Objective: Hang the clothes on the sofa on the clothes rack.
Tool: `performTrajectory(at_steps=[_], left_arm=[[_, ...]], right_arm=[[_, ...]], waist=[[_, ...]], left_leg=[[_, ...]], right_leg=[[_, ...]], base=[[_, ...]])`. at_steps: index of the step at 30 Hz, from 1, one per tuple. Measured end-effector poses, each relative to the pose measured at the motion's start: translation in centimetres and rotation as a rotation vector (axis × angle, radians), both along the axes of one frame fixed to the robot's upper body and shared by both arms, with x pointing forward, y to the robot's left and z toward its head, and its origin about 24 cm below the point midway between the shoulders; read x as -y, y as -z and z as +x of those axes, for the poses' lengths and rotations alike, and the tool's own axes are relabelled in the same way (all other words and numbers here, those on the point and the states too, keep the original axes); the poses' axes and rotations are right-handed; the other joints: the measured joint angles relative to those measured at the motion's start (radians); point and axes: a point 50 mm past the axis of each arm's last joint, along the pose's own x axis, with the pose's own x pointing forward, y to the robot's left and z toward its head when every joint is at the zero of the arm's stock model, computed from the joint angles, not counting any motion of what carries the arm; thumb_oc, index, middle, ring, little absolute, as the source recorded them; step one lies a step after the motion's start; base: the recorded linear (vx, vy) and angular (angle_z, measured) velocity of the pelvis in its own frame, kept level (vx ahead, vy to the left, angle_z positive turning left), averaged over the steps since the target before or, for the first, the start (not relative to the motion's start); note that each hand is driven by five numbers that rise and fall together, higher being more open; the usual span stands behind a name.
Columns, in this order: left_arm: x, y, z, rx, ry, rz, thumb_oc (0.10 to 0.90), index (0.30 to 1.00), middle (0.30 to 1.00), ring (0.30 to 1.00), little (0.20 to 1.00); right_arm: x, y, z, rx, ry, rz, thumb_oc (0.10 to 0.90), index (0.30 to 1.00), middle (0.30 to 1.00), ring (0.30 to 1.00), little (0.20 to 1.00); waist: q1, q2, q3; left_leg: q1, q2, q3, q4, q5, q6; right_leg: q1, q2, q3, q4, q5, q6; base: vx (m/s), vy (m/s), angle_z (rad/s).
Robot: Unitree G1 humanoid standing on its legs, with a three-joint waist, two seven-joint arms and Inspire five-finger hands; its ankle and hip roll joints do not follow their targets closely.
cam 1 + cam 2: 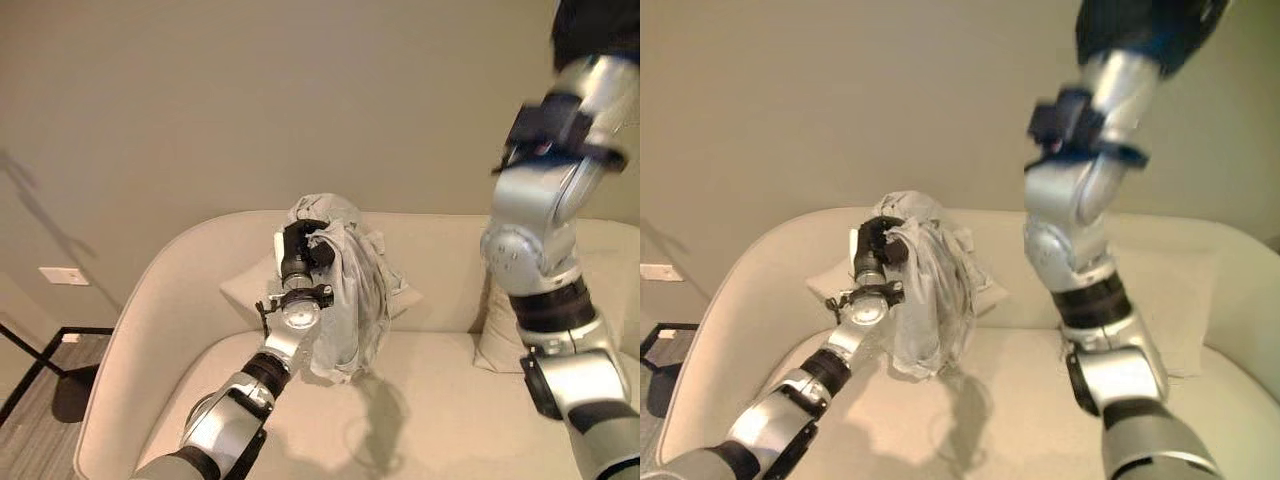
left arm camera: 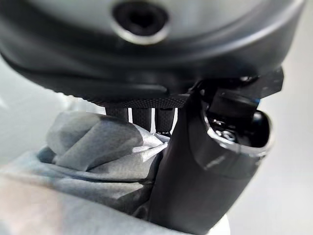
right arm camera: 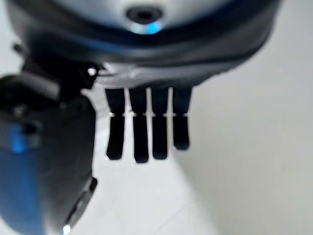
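Note:
A crumpled grey-white garment (image 1: 350, 300) hangs in the air above the beige sofa (image 1: 450, 400), its lower end just over the seat. My left hand (image 1: 300, 250) is raised in front of the backrest and shut on the top of the garment. In the left wrist view the cloth (image 2: 93, 156) is bunched between the curled fingers and the thumb (image 2: 195, 171). My right arm is lifted high at the right, with the right hand (image 1: 598, 28) at the top edge. In the right wrist view its fingers (image 3: 146, 132) are straight and hold nothing, with the pale wall behind them.
A beige cushion (image 1: 245, 285) leans on the backrest behind the garment, and another (image 1: 495, 340) stands at the right. A black stand's round base (image 1: 75, 392) rests on the floor left of the sofa. A wall outlet (image 1: 63, 276) is above it.

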Motion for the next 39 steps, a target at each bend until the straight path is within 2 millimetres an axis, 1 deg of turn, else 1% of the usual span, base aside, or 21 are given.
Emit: performTrajectory(at_steps=[1,3,4,5,6,7,8,9,11,13,14,17,18,21,23,25,27,28,31,35,39], left_arm=[[-0.2,-1.8,-0.4,0.104,0.007,0.026,0.4,0.3,0.3,0.3,0.3],[-1.0,-4.3,-0.6,0.231,0.001,0.099,0.4,0.3,0.3,0.3,0.3],[-1.7,-6.7,-1.1,0.342,-0.005,0.132,0.4,0.3,0.3,0.3,0.3],[-2.4,-8.5,-1.4,0.427,-0.024,0.147,0.4,0.3,0.3,0.3,0.3],[-3.8,-11.8,-2.4,0.586,-0.087,0.161,0.4,0.3,0.3,0.3,0.3],[-4.4,-13.3,-2.8,0.66,-0.128,0.159,0.4,0.3,0.3,0.3,0.3],[-4.9,-14.5,-3.3,0.724,-0.167,0.138,0.4,0.3,0.3,0.3,0.3],[-5.3,-15.4,-3.6,0.776,-0.203,0.132,0.4,0.3,0.3,0.3,0.3],[-6.0,-17.2,-4.3,0.869,-0.246,0.176,0.4,0.3,0.3,0.3,0.3],[-6.6,-18.9,-4.9,0.97,-0.31,0.217,0.4,0.3,0.3,0.3,0.3],[-6.2,-20.8,-5.2,1.047,-0.337,0.199,0.4,0.3,0.3,0.3,0.3],[-6.1,-24.7,-6.1,1.202,-0.377,0.264,0.4,0.3,0.3,0.3,0.3],[-5.8,-26.4,-6.6,1.272,-0.384,0.278,0.4,0.3,0.3,0.3,0.3],[-4.6,-30.2,-8.6,1.455,-0.392,0.252,0.4,0.3,0.3,0.3,0.3],[-4.0,-31.8,-9.7,1.533,-0.392,0.22,0.4,0.3,0.3,0.3,0.3],[-3.7,-32.4,-10.1,1.574,-0.382,0.205,0.4,0.3,0.3,0.3,0.3],[-3.3,-32.3,-10.1,1.579,-0.373,0.198,0.4,0.3,0.3,0.3,0.3],[-3.0,-32.1,-10.1,1.577,-0.361,0.2,0.4,0.3,0.3,0.3,0.3],[-2.0,-31.4,-9.3,1.541,-0.325,0.19,0.4,0.3,0.3,0.3,0.3],[-1.7,-31.2,-9.5,1.542,-0.32,0.162,0.4,0.3,0.3,0.3,0.3],[-1.5,-31.0,-9.5,1.535,-0.33,0.106,0.4,0.3,0.3,0.3,0.3]], right_arm=[[1.0,4.0,-0.1,-0.138,0.088,-0.064,0.8,0.9,0.9,0.9,0.9],[2.1,8.2,-0.3,-0.308,0.212,-0.208,0.8,0.9,0.9,0.9,0.9],[3.1,11.3,-1.0,-0.421,0.332,-0.361,0.8,0.9,0.9,0.9,0.9],[3.8,13.5,-1.5,-0.512,0.383,-0.453,0.8,0.9,0.9,0.9,0.9],[4.9,17.4,-2.8,-0.691,0.44,-0.563,0.8,0.9,0.9,0.9,0.9],[5.5,19.5,-3.6,-0.786,0.474,-0.615,0.8,0.9,0.9,0.9,0.9],[6.0,20.9,-4.1,-0.871,0.485,-0.655,0.8,0.9,0.9,0.9,0.9],[6.3,21.9,-4.4,-0.916,0.504,-0.701,0.8,0.9,0.9,0.9,0.9],[6.7,23.4,-5.5,-0.941,0.57,-0.877,0.8,0.9,0.9,0.9,0.9],[6.5,24.3,-6.0,-0.953,0.584,-0.992,0.8,0.9,0.9,0.9,0.9],[6.0,24.3,-5.9,-0.926,0.59,-1.056,0.8,0.9,0.9,0.9,0.9],[4.6,24.4,-5.6,-0.871,0.559,-1.135,0.8,0.9,0.9,0.9,0.9],[4.0,24.5,-5.7,-0.849,0.54,-1.164,0.8,0.9,0.9,0.9,0.9],[2.6,24.4,-5.4,-0.769,0.527,-1.25,0.8,0.9,0.9,0.9,0.9],[1.2,23.8,-5.0,-0.687,0.51,-1.297,0.8,0.9,0.9,0.9,0.9],[0.0,23.1,-4.7,-0.591,0.503,-1.337,0.8,0.9,0.9,0.9,0.9],[-1.2,22.1,-4.2,-0.502,0.514,-1.34,0.8,0.9,0.9,0.9,0.9],[-1.7,21.9,-4.0,-0.475,0.53,-1.32,0.8,0.9,0.9,0.9,0.9],[-3.1,21.5,-2.8,-0.453,0.59,-1.213,0.8,0.9,0.9,0.9,0.9],[-3.5,21.3,-2.4,-0.45,0.68,-1.131,0.8,0.9,0.9,0.9,0.9],[-4.2,21.3,-2.4,-0.474,0.694,-1.039,0.8,0.9,0.9,0.9,0.9]], waist=[[0.008,0.01,0.01],[0.014,0.022,0.025],[0.019,0.025,0.041],[0.023,0.027,0.051],[0.024,0.039,0.068],[0.023,0.046,0.073],[0.02,0.055,0.077],[0.024,0.059,0.077],[0.026,0.061,0.077],[0.026,0.064,0.076],[0.025,0.065,0.076],[0.022,0.066,0.075],[0.021,0.068,0.074],[0.022,0.082,0.065],[0.025,0.095,0.056],[0.028,0.109,0.046],[0.028,0.118,0.035],[0.035,0.126,0.029],[0.041,0.125,0.014],[0.053,0.11,0.002],[0.055,0.074,-0.018]], left_leg=[[-0.003,-0.001,-0.003,0.0,0.0,0.0],[-0.01,-0.004,-0.004,0.0,0.0,0.0],[-0.01,-0.005,-0.005,0.0,0.0,0.0],[-0.011,-0.006,-0.006,0.0,0.0,0.0],[-0.011,-0.011,-0.01,0.0,-0.001,0.001],[-0.011,-0.014,-0.02,0.0,-0.002,0.003],[-0.01,-0.016,-0.027,0.0,-0.004,0.005],[-0.009,-0.017,-0.028,0.0,-0.004,0.006],[-0.007,-0.021,-0.04,0.0,-0.004,0.006],[-0.006,-0.023,-0.05,0.0,-0.004,0.005],[-0.006,-0.025,-0.054,0.0,-0.005,0.007],[-0.004,-0.029,-0.056,0.0,-0.005,0.007],[-0.004,-0.03,-0.058,0.0,-0.006,0.007],[-0.004,-0.035,-0.064,0.0,-0.006,0.008],[-0.003,-0.035,-0.064,0.0,-0.006,0.008],[-0.002,-0.035,-0.064,0.0,-0.009,0.005],[-0.002,-0.035,-0.063,-0.001,-0.01,0.004],[-0.001,-0.035,-0.064,-0.002,-0.01,0.004],[-0.003,-0.034,-0.064,-0.002,-0.011,0.005],[-0.008,-0.034,-0.061,-0.002,-0.012,0.006],[-0.009,-0.034,-0.062,-0.001,-0.012,0.006]], right_leg=[[-0.001,0.0,-0.002,0.0,0.0,0.0],[-0.007,-0.002,-0.002,-0.002,0.0,0.001],[-0.006,-0.003,-0.003,-0.003,0.0,0.001],[-0.006,-0.004,-0.005,-0.004,0.0,0.001],[-0.003,-0.008,-0.01,-0.005,0.0,0.001],[0.003,-0.009,-0.02,-0.006,0.0,0.001],[0.008,-0.011,-0.032,-0.006,0.0,0.001],[0.012,-0.012,-0.033,-0.008,0.0,0.001],[0.027,-0.011,-0.046,-0.022,0.001,0.003],[0.033,-0.012,-0.059,-0.022,0.001,0.003],[0.037,-0.015,-0.061,-0.022,0.001,0.003],[0.04,-0.019,-0.063,-0.021,0.003,0.005],[0.04,-0.02,-0.065,-0.019,0.003,0.006],[0.042,-0.026,-0.074,-0.015,0.003,0.006],[0.042,-0.027,-0.074,-0.01,0.003,0.006],[0.04,-0.028,-0.074,-0.004,0.003,0.007],[0.036,-0.029,-0.072,0.0,0.003,0.007],[0.038,-0.029,-0.073,0.002,0.002,0.008],[0.034,-0.029,-0.071,0.006,0.001,0.009],[0.02,-0.033,-0.061,0.018,-0.003,0.013],[0.02,-0.034,-0.063,0.018,-0.003,0.013]], base=[[0.0,0.0,0.0],[-0.01,0.013,0.02],[0.0,0.0,0.0],[0.01,0.012,0.04],[0.02,0.007,0.09],[0.01,0.001,0.18],[0.01,-0.001,0.19],[0.0,-0.002,0.19],[-0.01,0.001,0.17],[-0.01,0.005,0.17],[-0.01,0.013,0.11],[0.0,0.006,0.03],[-0.01,0.005,0.06],[-0.02,0.005,0.07],[0.0,0.0,0.0],[0.0,0.0,0.0],[0.0,0.0,0.0],[0.0,0.0,0.0],[0.0,0.0,0.0],[0.0,0.005,-0.02],[0.0,0.0,0.0]])
